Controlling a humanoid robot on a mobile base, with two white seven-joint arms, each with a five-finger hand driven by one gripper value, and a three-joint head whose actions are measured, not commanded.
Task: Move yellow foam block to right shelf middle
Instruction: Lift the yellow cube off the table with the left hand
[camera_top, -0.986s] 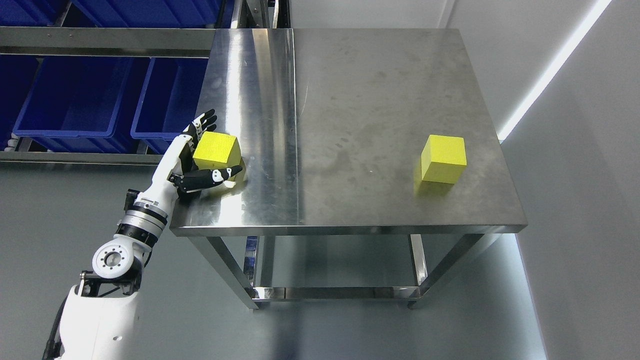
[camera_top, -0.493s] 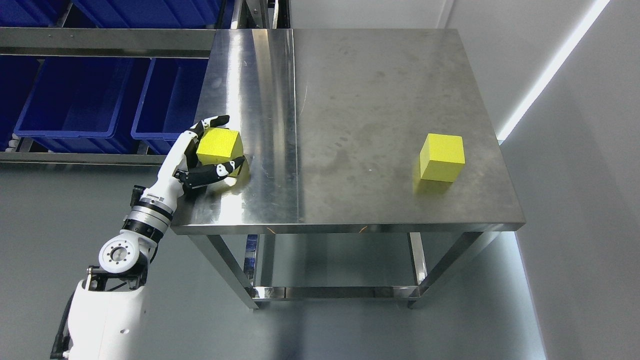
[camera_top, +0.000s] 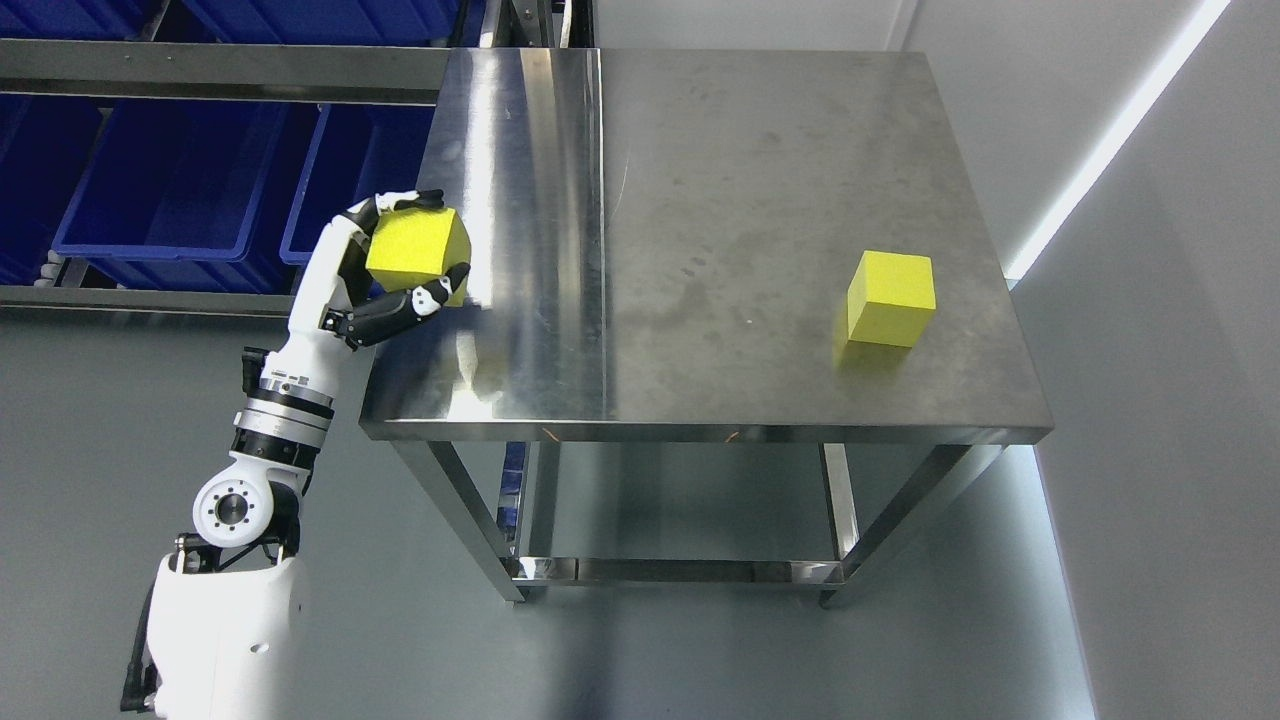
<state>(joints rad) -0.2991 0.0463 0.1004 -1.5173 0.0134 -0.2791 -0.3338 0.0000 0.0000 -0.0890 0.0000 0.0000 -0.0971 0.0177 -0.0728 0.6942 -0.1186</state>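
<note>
The left hand (camera_top: 385, 262) is gripping a yellow block (camera_top: 416, 243) — its fingers (camera_top: 400, 308) are clamped round it, some curling over the top edge and the thumb pressing along the bottom edge. A second ago the block was sitting on the desk (camera_top: 720, 240) near the front left corner with the hand only cupping it; now it is up off the steel, hanging above the left edge of the desk, and its blurred yellow reflection is showing in the polished strip below it. The arm is rising with it, the wrist and forearm standing more upright than before. The whole picture is also sitting a little differently from the earlier ones, so the camera is shifting slightly.

The second block (camera_top: 890, 298) is resting flat on the right side of the desk, well apart from the held one and in the same place on the steel as before.

The desk is stainless steel, brighter and more mirror-like along its left strip, duller and smudged on the right, with a lower rail between its legs. To the left a metal shelf (camera_top: 215, 85) is carrying blue bins (camera_top: 170, 190). The floor is grey, and a bright band of light is running diagonally along the pale wall on the right.
</note>
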